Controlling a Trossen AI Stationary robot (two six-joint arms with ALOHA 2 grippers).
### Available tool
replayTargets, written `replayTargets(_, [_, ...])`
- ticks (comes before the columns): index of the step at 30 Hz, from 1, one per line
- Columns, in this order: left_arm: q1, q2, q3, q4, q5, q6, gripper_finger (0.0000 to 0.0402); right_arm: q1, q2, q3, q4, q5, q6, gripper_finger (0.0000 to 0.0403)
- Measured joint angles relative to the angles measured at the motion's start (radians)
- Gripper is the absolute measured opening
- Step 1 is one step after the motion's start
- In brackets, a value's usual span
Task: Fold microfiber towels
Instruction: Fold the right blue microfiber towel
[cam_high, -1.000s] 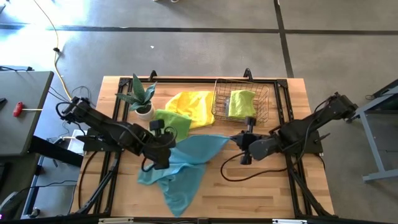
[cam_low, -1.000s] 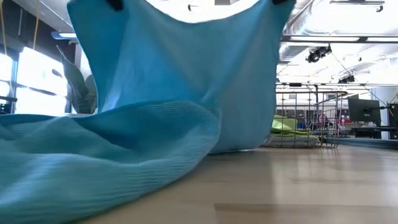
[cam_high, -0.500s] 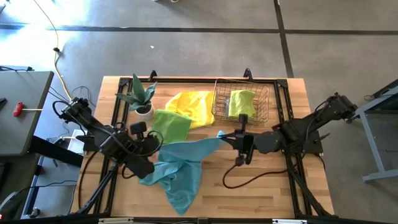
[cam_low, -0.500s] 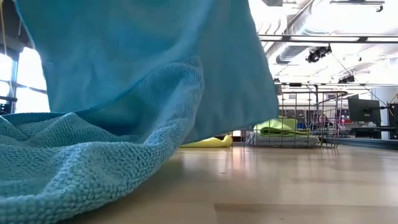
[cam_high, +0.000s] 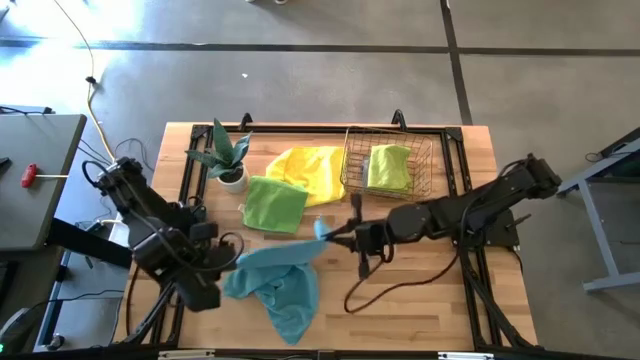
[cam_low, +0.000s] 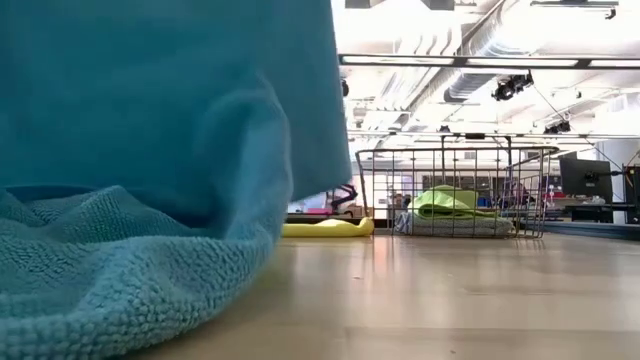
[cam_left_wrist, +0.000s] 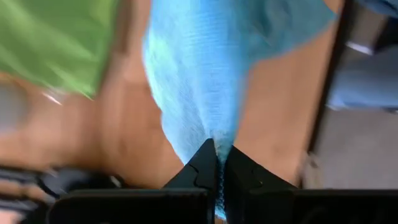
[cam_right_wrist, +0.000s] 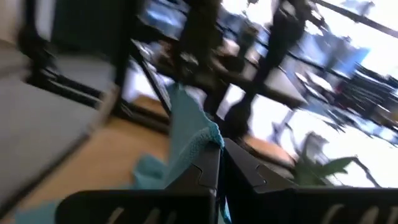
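A teal blue towel (cam_high: 278, 278) is held up between my two grippers at the table's near left; it fills the low view's left (cam_low: 150, 150). My left gripper (cam_high: 228, 262) is shut on its left end, my right gripper (cam_high: 328, 236) on its right end. A lime green towel (cam_high: 273, 204) lies flat near the plant, a yellow towel (cam_high: 305, 170) behind it, and another green towel (cam_high: 389, 166) sits in the wire basket. My left gripper pinches a bunched edge of the teal towel (cam_left_wrist: 214, 140) between its two shut fingers. The cloth runs away from the fingers, narrow at the hold and wider beyond. My right gripper pinches a corner of the teal towel (cam_right_wrist: 205, 140) between its shut fingers, coming level from the table's right. The corner stands above the fingertips; the cloth falls away toward the table, where its lower part (cam_high: 290, 310) lies heaped.
A small potted plant (cam_high: 229, 160) stands at the far left. The wire basket (cam_high: 388, 165) stands at the far middle. Bare wood shows at the near right (cam_high: 420, 300). A cable (cam_high: 400, 285) trails under the right arm.
Both grippers have gone toward the table's left edge with the teal towel, the left one also toward the near edge. The towel has been drawn left and bunched narrower, uncovering a little more of the lime green towel.
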Motion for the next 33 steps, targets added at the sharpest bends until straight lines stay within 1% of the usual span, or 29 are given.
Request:
replayTargets(4, [-0.06, 0.0, 0.024, 0.001, 0.129, -0.095, 0.0, 0.0, 0.04, 0.0, 0.153, -0.118, -0.018, 0.0])
replayTargets(9, [-0.119, 0.0, 0.059, 0.033, 0.262, -0.17, 0.0, -0.012, 0.088, 0.0, 0.321, -0.218, -0.064, 0.0])
replayTargets(12, [-0.147, 0.0, 0.093, 0.085, 0.292, -0.164, 0.0, -0.023, 0.118, 0.0, 0.412, -0.276, -0.059, 0.0])
replayTargets(15, [-0.165, -0.001, 0.128, 0.132, 0.271, -0.102, 0.0, -0.034, 0.146, 0.0, 0.495, -0.342, -0.034, 0.0])
replayTargets(18, [-0.179, 0.0, 0.163, 0.164, 0.186, 0.009, 0.0, -0.04, 0.157, 0.0, 0.546, -0.394, 0.0, 0.0])
replayTargets(20, [-0.183, 0.0, 0.179, 0.173, 0.109, 0.105, 0.0, -0.039, 0.143, 0.0, 0.548, -0.388, -0.022, 0.0])
replayTargets(22, [-0.183, 0.0, 0.19, 0.173, 0.023, 0.207, 0.0, -0.034, 0.105, 0.0, 0.541, -0.349, -0.088, 0.0])
replayTargets(24, [-0.183, 0.0, 0.2, 0.174, -0.072, 0.305, 0.0, -0.023, 0.047, 0.0, 0.532, -0.282, -0.171, 0.0])
replayTargets(26, [-0.181, 0.0, 0.209, 0.174, -0.177, 0.403, 0.0, -0.011, -0.017, 0.0, 0.486, -0.199, -0.242, 0.0])
replayTargets(28, [-0.181, 0.0, 0.216, 0.174, -0.29, 0.502, 0.0, -0.003, -0.068, 0.0, 0.437, -0.137, -0.267, 0.0])
replayTargets(29, [-0.181, 0.0, 0.219, 0.175, -0.355, 0.555, 0.0, -0.002, -0.092, 0.0, 0.418, -0.122, -0.257, 0.0])
replayTargets(31, [-0.182, 0.0, 0.222, 0.192, -0.517, 0.645, 0.0, 0.003, -0.128, 0.0, 0.415, -0.114, -0.199, 0.0])
replayTargets(33, [-0.179, 0.0, 0.222, 0.215, -0.666, 0.701, 0.0, 0.012, -0.16, 0.0, 0.392, -0.11, -0.151, 0.0])
